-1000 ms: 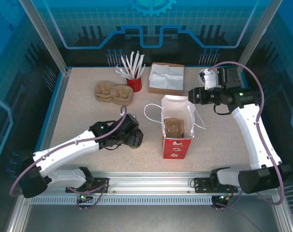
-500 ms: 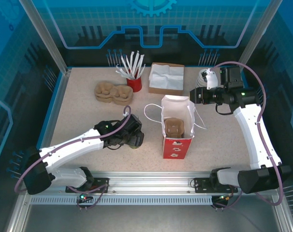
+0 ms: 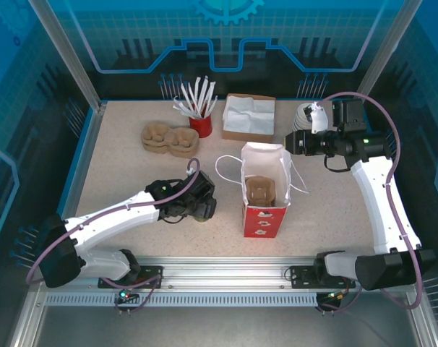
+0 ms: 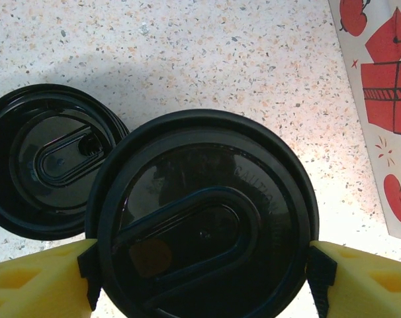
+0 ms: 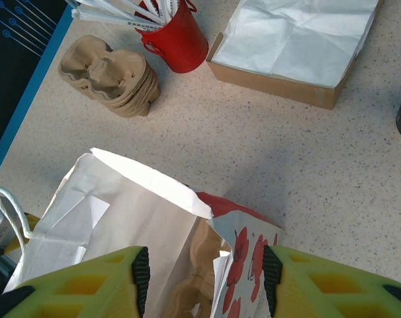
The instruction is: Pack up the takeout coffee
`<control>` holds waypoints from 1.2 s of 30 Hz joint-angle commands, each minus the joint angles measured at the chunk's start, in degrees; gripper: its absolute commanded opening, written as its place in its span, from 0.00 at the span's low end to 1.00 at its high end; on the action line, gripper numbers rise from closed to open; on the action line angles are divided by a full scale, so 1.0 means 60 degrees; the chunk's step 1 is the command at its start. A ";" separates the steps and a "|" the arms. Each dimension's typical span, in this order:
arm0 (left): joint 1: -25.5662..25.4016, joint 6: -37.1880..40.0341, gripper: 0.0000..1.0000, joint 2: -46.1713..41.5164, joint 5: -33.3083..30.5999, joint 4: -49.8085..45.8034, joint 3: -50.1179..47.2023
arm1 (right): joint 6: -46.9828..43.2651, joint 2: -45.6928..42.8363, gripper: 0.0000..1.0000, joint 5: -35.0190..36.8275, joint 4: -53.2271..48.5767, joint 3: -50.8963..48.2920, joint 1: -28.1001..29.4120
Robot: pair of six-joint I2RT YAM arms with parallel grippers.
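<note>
A white paper bag (image 3: 264,220) printed with red figures was stood open at the middle of the table (image 3: 118,173), and a brown pulp cup carrier (image 3: 261,191) was seen inside it. Behind it, a cardboard box (image 3: 241,135) was lined with crumpled white paper (image 3: 249,114). To the left of the box, a red cup (image 3: 200,127) was filled with white wrapped sticks (image 3: 196,97), perhaps straws. A stack of empty carriers (image 3: 170,139) was set left of that cup. The takeout coffee (image 4: 204,218) was found left of the bag, just beside a stack of black lids (image 4: 48,159). Raised lettering on its dark lid appeared to read "CAUTION", though little more could be made out. The left gripper (image 4: 204,281) was clamped on the coffee, with a black pad pressed to each side of its lid. The right gripper (image 5: 204,271) was held partly open above the bag's mouth, with nothing gripped.
</note>
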 commanded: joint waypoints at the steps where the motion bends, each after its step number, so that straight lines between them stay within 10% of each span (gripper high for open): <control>1: 0.0056 0.0142 0.81 0.0071 -0.0116 -0.0024 0.0127 | -0.0046 -0.0168 0.51 -0.0336 -0.0131 -0.0086 -0.0179; 36: -0.0054 0.0113 0.72 0.0710 -0.0016 0.0734 -0.0833 | -0.0449 -0.0304 0.50 -0.0617 -0.0073 -0.0262 -0.0428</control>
